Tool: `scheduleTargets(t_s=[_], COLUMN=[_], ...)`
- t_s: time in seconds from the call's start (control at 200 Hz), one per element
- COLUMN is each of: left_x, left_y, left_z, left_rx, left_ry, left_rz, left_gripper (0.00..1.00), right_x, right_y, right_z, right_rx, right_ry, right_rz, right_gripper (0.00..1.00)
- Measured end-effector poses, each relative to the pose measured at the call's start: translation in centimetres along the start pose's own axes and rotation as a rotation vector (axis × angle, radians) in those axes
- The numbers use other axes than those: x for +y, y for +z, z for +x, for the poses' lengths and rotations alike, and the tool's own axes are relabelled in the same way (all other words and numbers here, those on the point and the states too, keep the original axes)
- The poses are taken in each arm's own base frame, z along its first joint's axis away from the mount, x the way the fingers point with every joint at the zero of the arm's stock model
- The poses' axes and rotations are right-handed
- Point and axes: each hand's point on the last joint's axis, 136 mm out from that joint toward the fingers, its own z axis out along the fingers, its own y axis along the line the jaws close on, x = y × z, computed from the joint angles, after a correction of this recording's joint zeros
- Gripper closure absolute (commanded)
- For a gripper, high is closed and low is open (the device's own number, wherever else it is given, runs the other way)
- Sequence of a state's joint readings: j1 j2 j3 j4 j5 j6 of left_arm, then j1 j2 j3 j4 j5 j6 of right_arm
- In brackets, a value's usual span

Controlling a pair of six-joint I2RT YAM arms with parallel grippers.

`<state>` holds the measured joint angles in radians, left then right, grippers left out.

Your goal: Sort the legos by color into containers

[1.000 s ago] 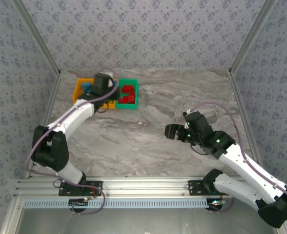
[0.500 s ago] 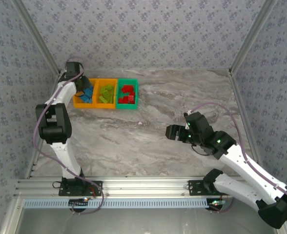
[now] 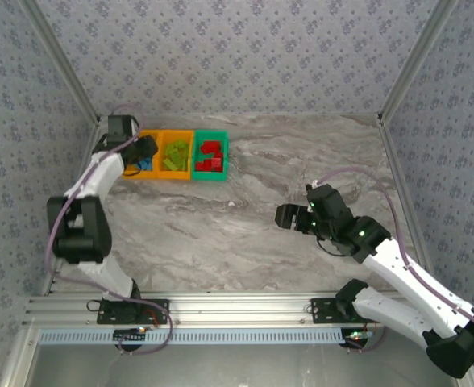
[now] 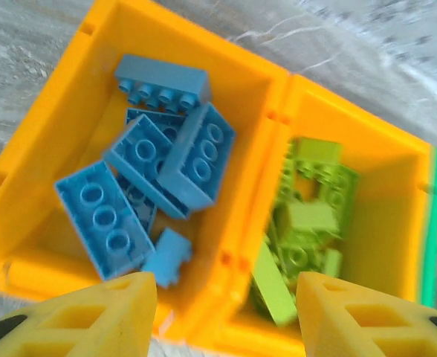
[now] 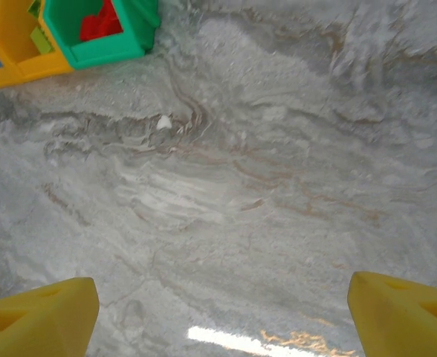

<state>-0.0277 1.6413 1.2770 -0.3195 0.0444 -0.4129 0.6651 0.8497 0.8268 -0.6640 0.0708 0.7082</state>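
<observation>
**Sorting looks done; left arm close over the bins**

Top view: containers are sitting in a row at the upper left of the desk. The left fingers are hanging over the leftmost bin. The right fingers are hovering mid-frame, well apart from the row.

Left wrist: the fingers are standing apart, gripping nothing, above blue legos and lime legos. My judgement: a low swing risks clipping the rim, shoving the row or spilling bricks.

Right wrist: the fingers are spread wide and empty. Red legos are lying in the green bin at upper left.

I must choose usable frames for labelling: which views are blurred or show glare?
Top external view: sharp, evenly lit. Left wrist view: soft all over, the green bin at the right edge smeared. Right wrist view: a bright glare streak on the table near the bottom edge.
</observation>
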Motion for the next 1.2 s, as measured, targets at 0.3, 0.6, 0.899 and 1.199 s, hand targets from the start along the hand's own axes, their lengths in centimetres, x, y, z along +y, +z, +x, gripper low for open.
scheduleTargets(t_s=[0.3,0.6,0.899,1.199], left_x=[-6.4,2.3,5.9,10.4], left_y=[-14.2,-7.2,-4.1,1.6], left_z=[5.9,15.2,11.1,12.3], left_rx=[-0.302,-0.251,-0.368,-0.285], left_ry=[0.257,0.476,0.402,0.338], left_rz=[0.223,-0.005,-0.078,-0.111], left_gripper=[0.30,0.01,0.01,0.01], right_x=[-12.2,-26.6,-25.4,-23.7], right_y=[-1.1,3.6,10.5,10.5], right_z=[-6.5,-6.1,-8.4,-10.0], right_rx=[-0.368,-0.363,-0.418,-0.505], right_ry=[-0.098,0.003,-0.153,-0.220], right_rz=[0.516,0.831,0.634,0.552], right_gripper=[0.00,0.00,0.00,0.00])
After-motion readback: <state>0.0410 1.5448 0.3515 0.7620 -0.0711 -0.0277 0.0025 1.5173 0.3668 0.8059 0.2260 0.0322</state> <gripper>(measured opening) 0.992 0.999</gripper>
